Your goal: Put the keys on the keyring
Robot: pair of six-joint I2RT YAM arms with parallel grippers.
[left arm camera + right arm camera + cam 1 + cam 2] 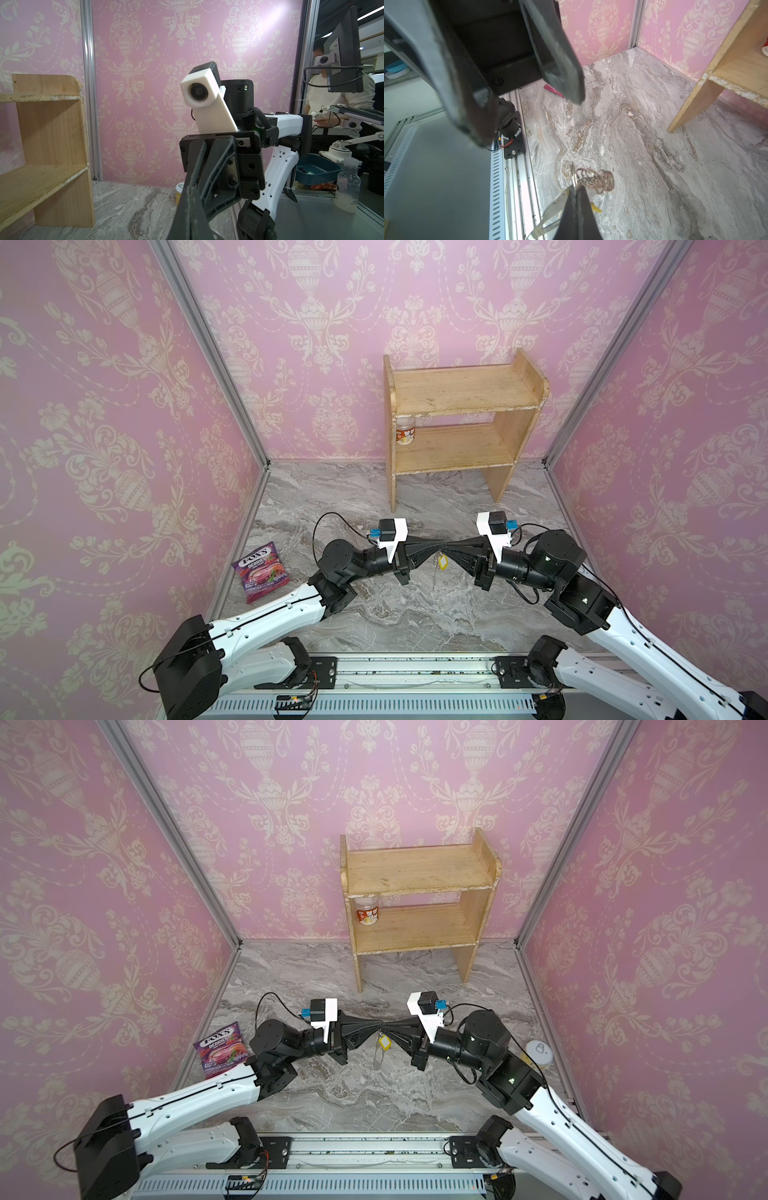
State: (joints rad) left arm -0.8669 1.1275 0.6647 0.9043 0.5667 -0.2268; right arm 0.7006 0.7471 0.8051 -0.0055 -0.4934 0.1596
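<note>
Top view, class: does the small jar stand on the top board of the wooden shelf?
No: the jar stands on the lower board of the wooden shelf, under the top board.

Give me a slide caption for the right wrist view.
Right gripper shut on the keyring, pinching it by its small rings over the marble tabletop.

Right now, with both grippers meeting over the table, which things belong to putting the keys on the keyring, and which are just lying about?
Belong to the job:
- keys, on a yellow tag
- keyring, pinched by the right gripper

Just lying about:
- sweets bag
- wooden shelf
- jar on its lower board
- pale can
</note>
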